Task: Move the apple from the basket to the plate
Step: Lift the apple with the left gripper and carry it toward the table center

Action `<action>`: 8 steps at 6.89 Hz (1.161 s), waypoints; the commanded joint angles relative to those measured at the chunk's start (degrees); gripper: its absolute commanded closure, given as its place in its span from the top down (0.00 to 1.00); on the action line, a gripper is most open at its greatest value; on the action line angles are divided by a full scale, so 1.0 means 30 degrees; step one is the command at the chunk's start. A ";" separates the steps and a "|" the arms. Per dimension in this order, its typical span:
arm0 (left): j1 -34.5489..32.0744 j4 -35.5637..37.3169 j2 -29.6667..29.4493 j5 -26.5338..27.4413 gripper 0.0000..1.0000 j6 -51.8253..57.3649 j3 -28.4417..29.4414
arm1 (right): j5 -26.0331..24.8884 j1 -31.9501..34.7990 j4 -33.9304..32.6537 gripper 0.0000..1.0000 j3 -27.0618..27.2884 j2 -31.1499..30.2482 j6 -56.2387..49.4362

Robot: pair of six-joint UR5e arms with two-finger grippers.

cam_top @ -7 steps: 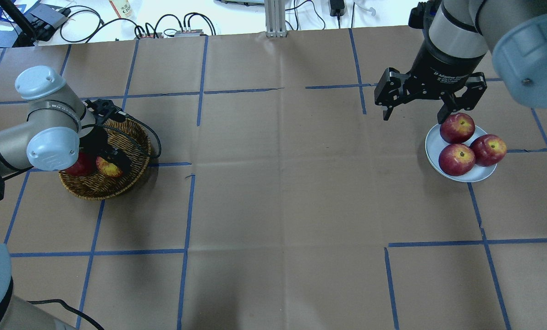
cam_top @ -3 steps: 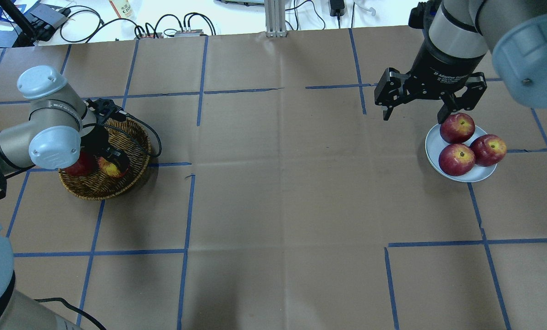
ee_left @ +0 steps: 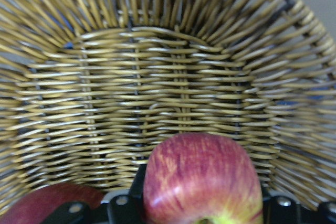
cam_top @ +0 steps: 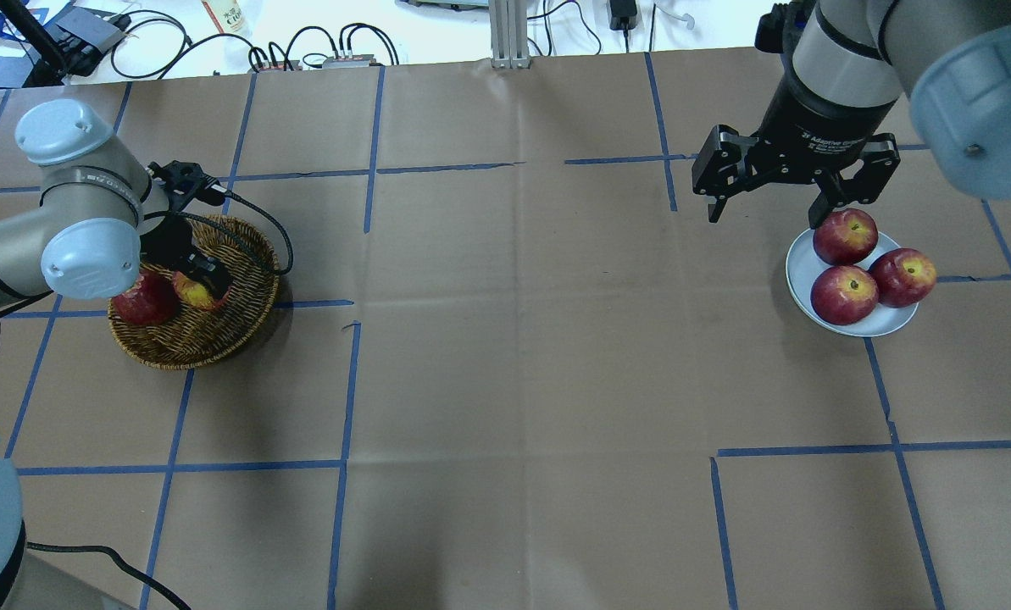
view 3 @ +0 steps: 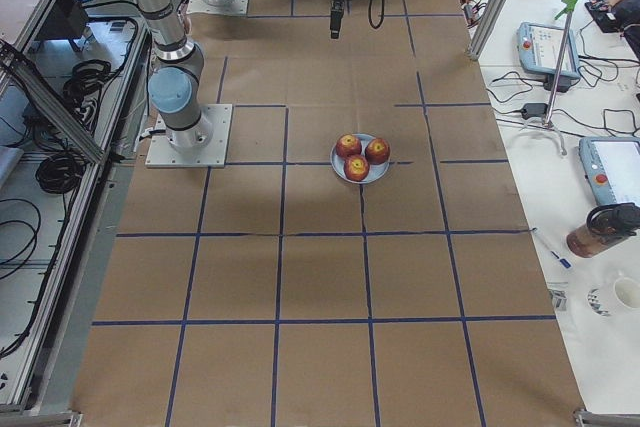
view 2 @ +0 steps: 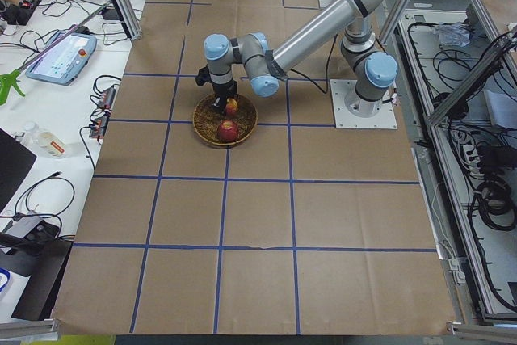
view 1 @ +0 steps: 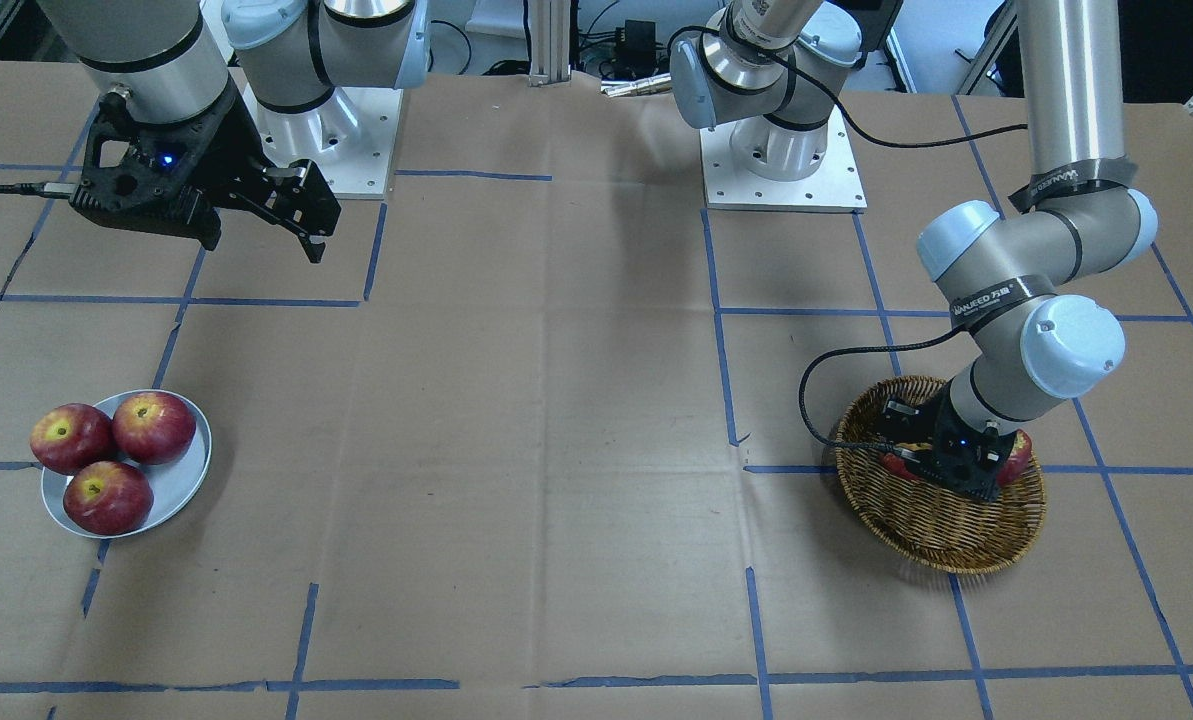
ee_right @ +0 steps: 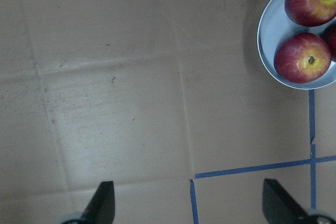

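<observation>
**Item: apple pick, mid-grasp.**
- L gripper (cam_top: 200, 284): sunk into basket (cam_top: 174, 347) to take apple (ee_left: 202, 177) side-on; stem end faces wrist cam.
- Fingers part-closed, clamped on apple's flanks. Looks seated, ready for lift-out.
- Darker apple (cam_top: 145, 301) sits just beside the fingers, untouched.
- R gripper (cam_top: 766, 212): jaws wide, empty, prob. parked.
- Plate (cam_top: 802, 263) lies well below R gripper, off to one side, w/ 3 dark apples (cam_top: 844, 292) on it.

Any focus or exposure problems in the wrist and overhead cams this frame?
Left wrist view: the basket weave is soft, the apple sits close and is cropped by the bottom edge. Right wrist view: even light, no glare, the plate cut off at the right. Overhead view: the bench beyond the table is blown out white.
</observation>
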 commanded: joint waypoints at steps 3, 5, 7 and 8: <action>-0.4162 -0.3445 0.2058 -0.0145 0.32 -0.5741 0.1629 | -0.0010 0.0000 0.0000 1.00 0.0000 0.0030 -0.0029; -0.7584 -0.3419 0.1798 -0.0350 0.32 -1.1473 0.1718 | -0.0039 -0.0030 0.0000 1.00 0.0000 0.0030 -0.0174; -1.0519 -0.1791 0.0661 -0.0352 0.32 -1.5913 0.1747 | -0.0011 -0.0059 -0.0029 1.00 0.0000 0.0030 -0.0293; -1.1692 -0.0299 -0.0565 -0.0758 0.32 -1.7146 0.2009 | -0.0010 -0.0059 -0.0029 1.00 0.0000 0.0030 -0.0293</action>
